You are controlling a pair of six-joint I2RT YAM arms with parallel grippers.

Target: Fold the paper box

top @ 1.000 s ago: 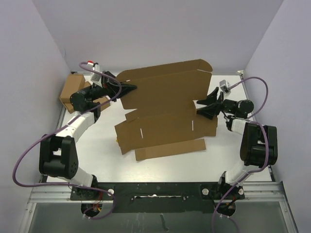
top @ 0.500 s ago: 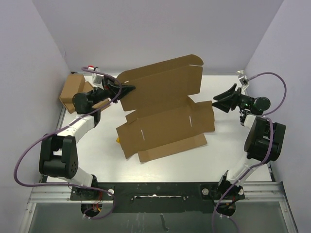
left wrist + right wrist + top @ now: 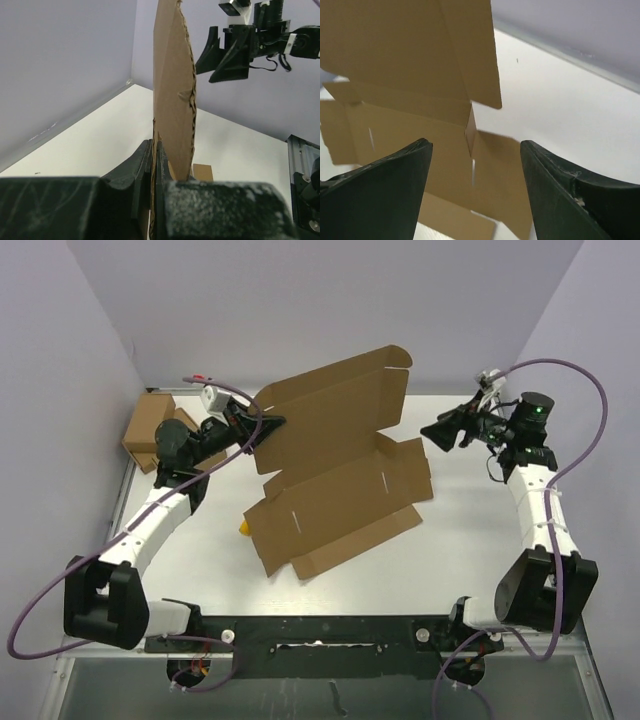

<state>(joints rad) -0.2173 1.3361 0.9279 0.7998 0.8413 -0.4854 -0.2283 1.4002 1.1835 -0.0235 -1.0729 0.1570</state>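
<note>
Plain brown die-cut cardboard paper box [image 3: 340, 490], lying mid-table on the white tabletop [image 3: 470, 540]. Its near panels and slit flaps rest flat, while its far lid panel stands raised, tilted towards the far wall. The left gripper [image 3: 270, 424] has its jaws pinched tight on the left edge of the raised panel. The right gripper [image 3: 434, 434] hangs off the box's far right corner, jaws spread wide, gripping nothing and clear of the cardboard. A small brown cardboard carton [image 3: 150, 425] sits far left. A small yellow object [image 3: 243, 529] shows at the sheet's left edge.
</note>
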